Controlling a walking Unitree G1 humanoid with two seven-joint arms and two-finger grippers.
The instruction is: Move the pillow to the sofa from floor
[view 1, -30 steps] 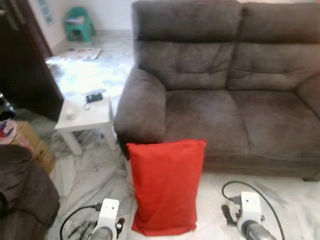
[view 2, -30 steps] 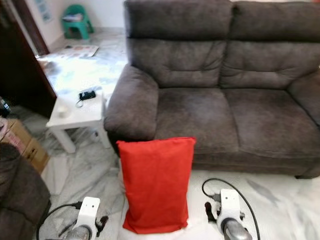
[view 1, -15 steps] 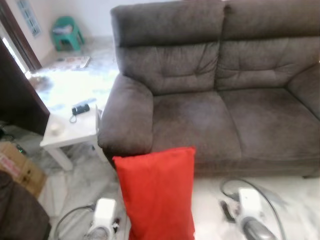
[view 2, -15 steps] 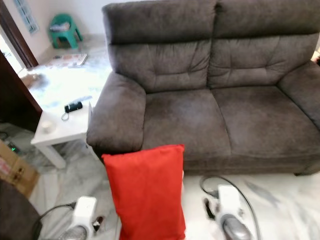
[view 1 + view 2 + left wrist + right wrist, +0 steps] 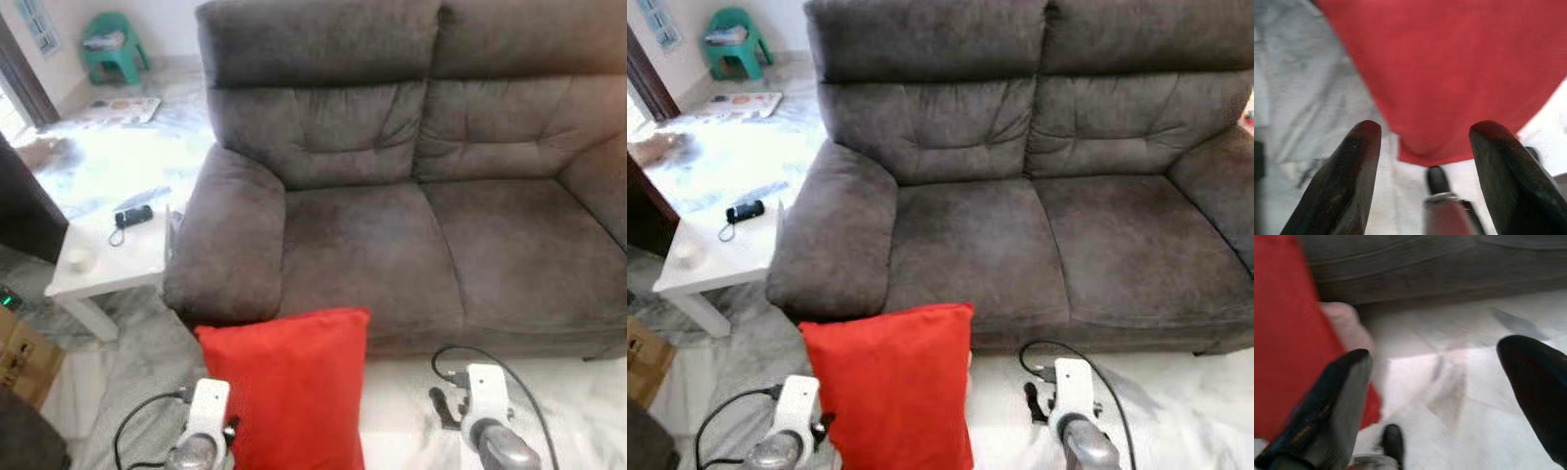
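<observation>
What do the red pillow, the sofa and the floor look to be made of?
The red pillow looks like plain woven cloth, matte, with soft slumping edges. The sofa seems to be grey-brown microfibre or chenille: a fuzzy nap, tufted creases. The floor looks like polished marble or marble-look tile, pale and grey-veined with glare; which, I cannot tell.

pale marble floor (image 5: 578, 392) carries the red pillow (image 5: 289, 387), grey sofa (image 5: 411, 225), white side table (image 5: 113, 259).

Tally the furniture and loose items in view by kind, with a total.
Sofa: 1
Pillow: 1
White table: 1
Green stool: 1
Cardboard box: 1
Total: 5, not counting the second brown seat and smaller items
</observation>
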